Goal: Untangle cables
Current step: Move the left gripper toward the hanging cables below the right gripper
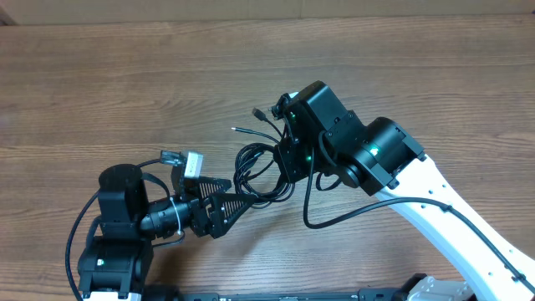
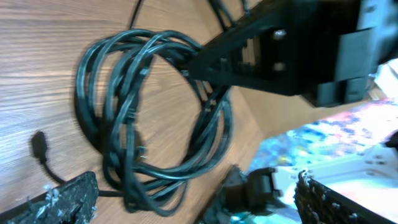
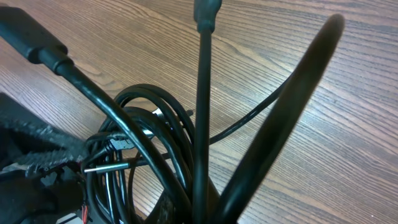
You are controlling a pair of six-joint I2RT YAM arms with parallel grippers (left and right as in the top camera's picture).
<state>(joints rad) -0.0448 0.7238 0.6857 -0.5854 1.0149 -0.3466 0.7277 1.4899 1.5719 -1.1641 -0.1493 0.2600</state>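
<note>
1. Bare wood of the bench (image 1: 125,75) wide open toward the far edge, the left edge and both far corners. Tighter toward the near edge, with arms reaching in from the near-left and near-right corners.
2. Near the middle of the bench, a little toward the near edge: the cables (image 1: 261,174), hemmed in by the left gripper (image 1: 238,199) on the near-left side and the right gripper (image 1: 286,163) on the far-right side.
3. Thin, black and glossy. Wound into several overlapping round loops, strands crossing one another, held above the wood.
4. Two loose ends out of the coil toward the far edge, one ending in a small plug (image 1: 258,112), both pointing toward the left edge. Coil itself roughly round; with the tails counted, longest from near edge to far edge.
5. Left gripper: fingers (image 2: 59,199) spread wide in the wrist view, with the coil's near rim lying between them, not pinched.
6. Right gripper: tip down at the coil's far-right rim, in among the loops. Own view crowded by close strands; fingers pressed together.
</note>
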